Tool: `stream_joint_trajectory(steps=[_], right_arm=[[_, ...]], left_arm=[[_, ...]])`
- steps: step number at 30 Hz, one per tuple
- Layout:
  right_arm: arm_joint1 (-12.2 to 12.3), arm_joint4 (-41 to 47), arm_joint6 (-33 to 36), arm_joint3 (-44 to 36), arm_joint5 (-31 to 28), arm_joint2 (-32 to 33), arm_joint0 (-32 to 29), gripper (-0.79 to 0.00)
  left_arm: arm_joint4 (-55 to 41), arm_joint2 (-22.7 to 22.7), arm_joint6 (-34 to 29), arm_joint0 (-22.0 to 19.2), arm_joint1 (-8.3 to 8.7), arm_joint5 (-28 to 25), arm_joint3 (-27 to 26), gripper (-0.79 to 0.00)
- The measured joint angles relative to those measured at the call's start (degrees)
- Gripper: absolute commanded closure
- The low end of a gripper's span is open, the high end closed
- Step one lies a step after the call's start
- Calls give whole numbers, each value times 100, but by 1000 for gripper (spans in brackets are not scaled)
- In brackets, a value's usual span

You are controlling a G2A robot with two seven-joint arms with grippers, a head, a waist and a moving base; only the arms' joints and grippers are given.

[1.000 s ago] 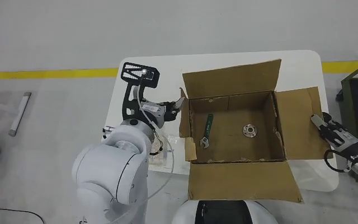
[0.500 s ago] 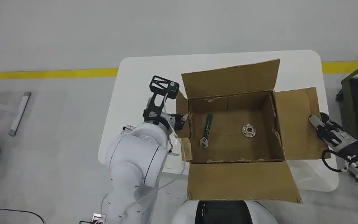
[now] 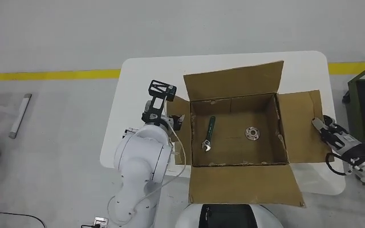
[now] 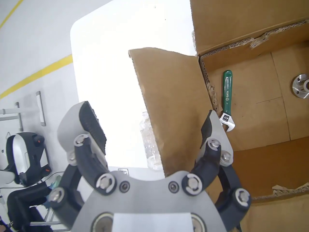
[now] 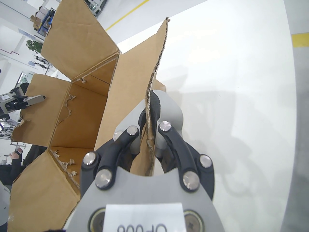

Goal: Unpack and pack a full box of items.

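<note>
- Left wrist view: the left tool (image 4: 147, 111) is spread wide, its ribbed black pads (image 4: 93, 121) on either side of the raised left flap (image 4: 173, 92). Whether either pad touches the flap cannot be told.
- Right wrist view: the right tool (image 5: 150, 105) is pinched together on the corrugated edge of the right flap (image 5: 137, 73).
- Top view: the brown cardboard box (image 3: 236, 104) stands open on the white, round-cornered table (image 3: 148, 74), its edges torn and ragged.
- On the box floor lie a green-handled adjustable wrench (image 3: 209, 132) and, apart from it, a round metal flange (image 3: 254, 133).
- Crumpled clear plastic (image 4: 149, 141) lies on the table beneath the left flap.
</note>
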Motion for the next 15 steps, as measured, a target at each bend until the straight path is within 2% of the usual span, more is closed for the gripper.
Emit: stream_joint_trajectory(steps=[4, 7, 11, 15], right_arm=[[27, -362, -15, -226, 75, 289, 52, -785], [69, -986, 29, -637, -54, 623, 81, -785], [152, -1901, 384, -1444, -514, 988, 182, -785], [228, -2231, 575, -1760, -974, 1011, 449, -785]], left_arm=[[-279, -40, 119, -27, -7, 26, -120, -785], [-404, -97, 197, -41, -12, 136, -206, -785], [-566, -201, 334, -50, -11, 240, -326, -785], [-704, -301, 439, -70, -5, 313, -395, -785]])
